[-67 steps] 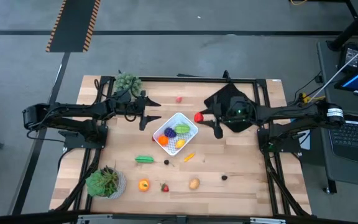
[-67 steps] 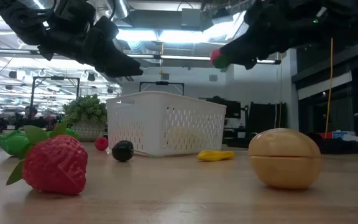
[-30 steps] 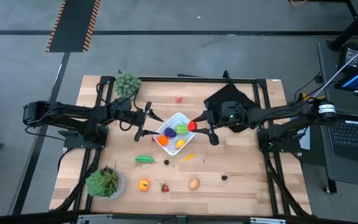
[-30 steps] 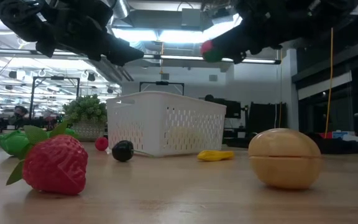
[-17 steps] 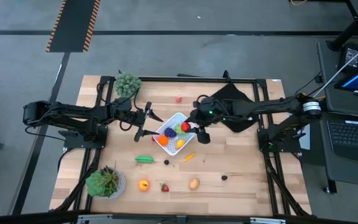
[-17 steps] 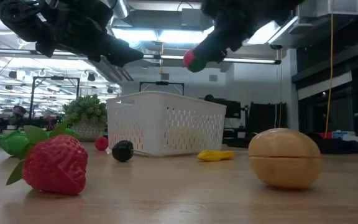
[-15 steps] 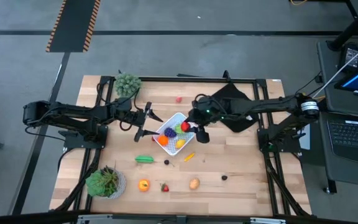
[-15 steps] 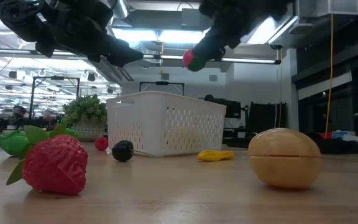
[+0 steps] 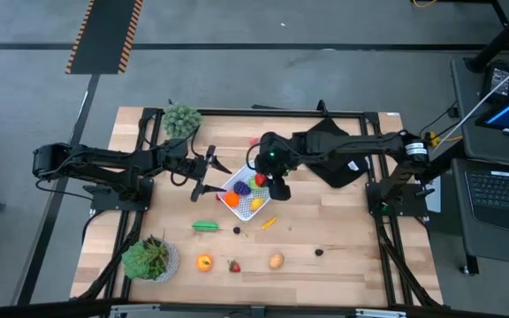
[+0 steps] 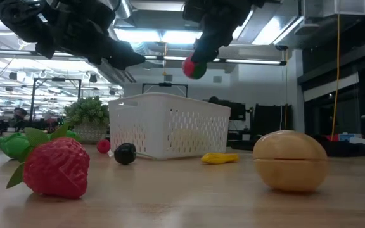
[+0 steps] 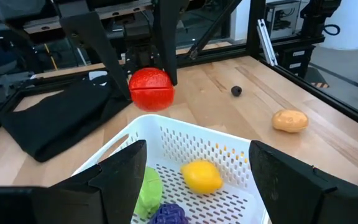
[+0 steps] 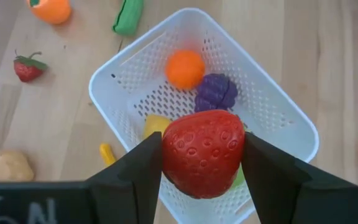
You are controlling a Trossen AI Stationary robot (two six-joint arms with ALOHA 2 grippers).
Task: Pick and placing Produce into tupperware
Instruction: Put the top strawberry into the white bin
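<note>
My right gripper [image 12: 201, 163] has its two fingers clamped on a red strawberry [image 12: 202, 153], one finger pressed to each side of it, and I hold it in the air directly above the white tupperware [image 12: 122, 68]. Looking down past the berry I see an orange ball [image 12: 184, 68], a purple grape cluster [image 12: 215, 93] and a yellow piece [image 12: 156, 126] lying on the dotted bottom, with a green piece mostly hidden behind what I carry. From table height the berry [image 10: 193, 67] hangs well clear of the container's rim [image 10: 170, 97]. My left gripper [image 9: 208, 172] hovers just beside the container's other side, fingers spread wide and empty, the basket's inside and far rim showing between them in its wrist view. Farther out on the wooden table [image 9: 343, 238] lie loose produce: a green pod [image 9: 206, 226], a small yellow-orange piece [image 9: 269, 223], a dark berry [image 9: 236, 230], an orange fruit [image 9: 204, 261], another strawberry [image 9: 233, 265] and a tan potato [image 9: 276, 261]. A black cloth [image 9: 330, 150] lies beneath my right arm, and two potted plants [image 9: 152, 259] stand at the table's left.
</note>
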